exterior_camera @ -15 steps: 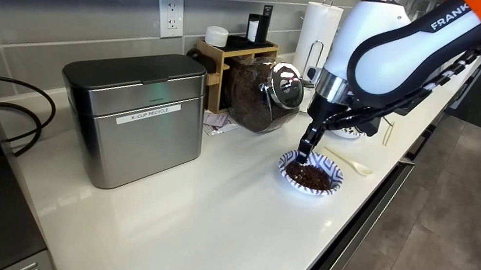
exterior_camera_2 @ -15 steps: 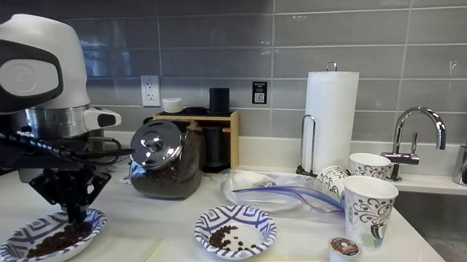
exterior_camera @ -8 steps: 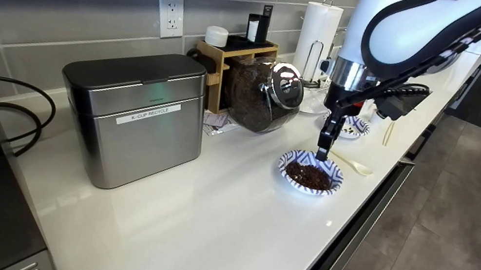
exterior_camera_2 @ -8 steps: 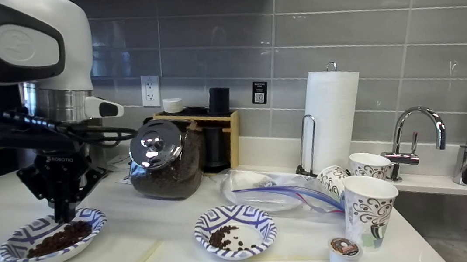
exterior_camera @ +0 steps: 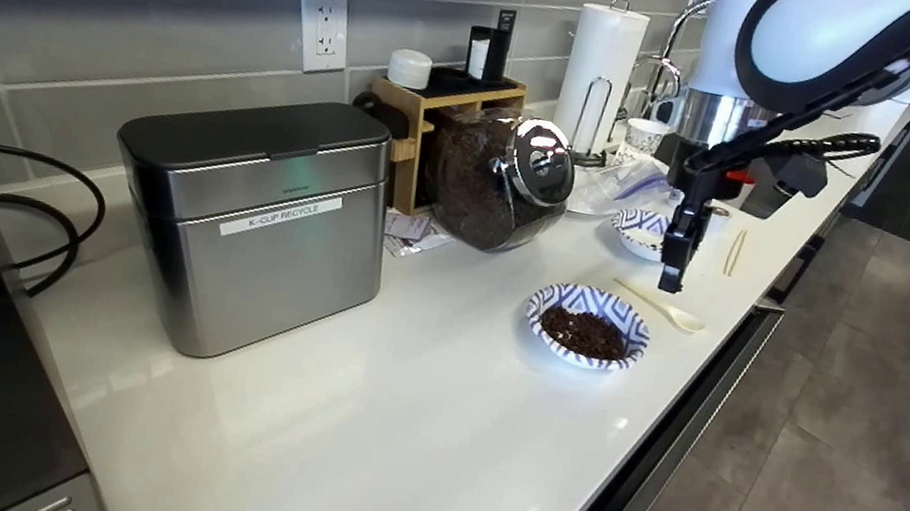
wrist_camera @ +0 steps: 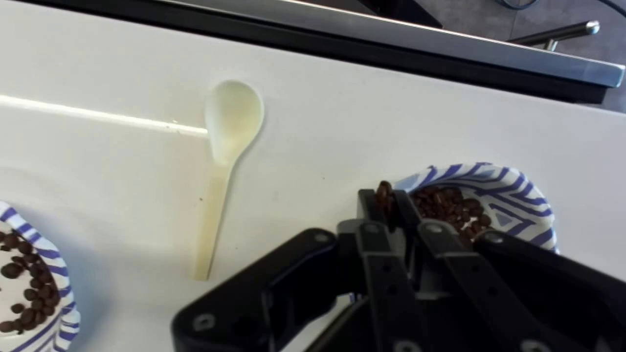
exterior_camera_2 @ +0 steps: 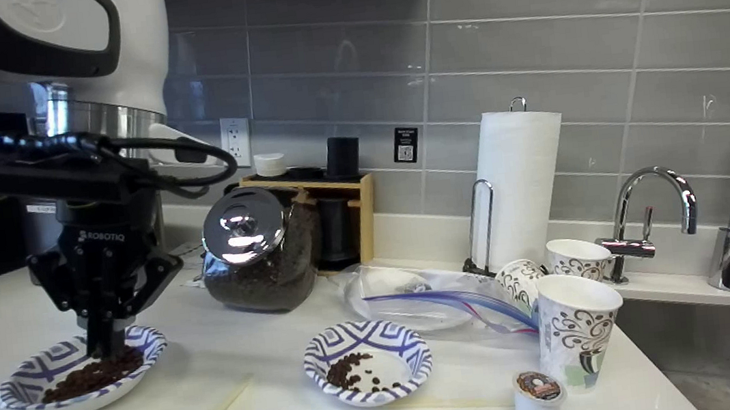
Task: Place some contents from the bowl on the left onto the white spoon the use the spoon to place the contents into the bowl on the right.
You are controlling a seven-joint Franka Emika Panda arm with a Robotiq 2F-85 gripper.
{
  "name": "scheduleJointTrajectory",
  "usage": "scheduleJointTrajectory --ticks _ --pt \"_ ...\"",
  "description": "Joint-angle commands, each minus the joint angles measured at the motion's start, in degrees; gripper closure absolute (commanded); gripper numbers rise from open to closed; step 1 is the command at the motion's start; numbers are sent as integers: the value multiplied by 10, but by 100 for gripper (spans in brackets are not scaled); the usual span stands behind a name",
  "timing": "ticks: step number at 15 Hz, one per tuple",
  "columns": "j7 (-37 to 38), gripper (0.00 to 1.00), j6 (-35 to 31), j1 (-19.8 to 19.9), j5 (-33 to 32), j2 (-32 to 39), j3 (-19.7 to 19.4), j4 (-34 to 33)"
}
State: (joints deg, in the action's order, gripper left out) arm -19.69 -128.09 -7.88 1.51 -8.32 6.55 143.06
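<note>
Gripper (wrist_camera: 385,199) clamps one or more beans (wrist_camera: 385,189). Wrist view: gripper partly covers fuller bowl (wrist_camera: 524,196); left edge crops other bowl (wrist_camera: 57,269).

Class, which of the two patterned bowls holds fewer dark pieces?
The bowl nearer the paper towel roll: its dark pieces leave much white bottom bare, while the other bowl holds a broad heap.

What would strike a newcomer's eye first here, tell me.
First, the black tool above the counter, pinching dark brown bits. Next, the white spoon, lying between the fuller bowl and the emptier bowl. Lastly, the shiny-lidded jar, tilted beside the wooden rack.
</note>
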Motion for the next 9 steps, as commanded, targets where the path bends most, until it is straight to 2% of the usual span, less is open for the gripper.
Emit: scheduleJointTrajectory --ticks 1,9 --pt "33 97 20 12 -50 -18 -7 20" --pt "88 97 13 37 -92 -13 -24 49"
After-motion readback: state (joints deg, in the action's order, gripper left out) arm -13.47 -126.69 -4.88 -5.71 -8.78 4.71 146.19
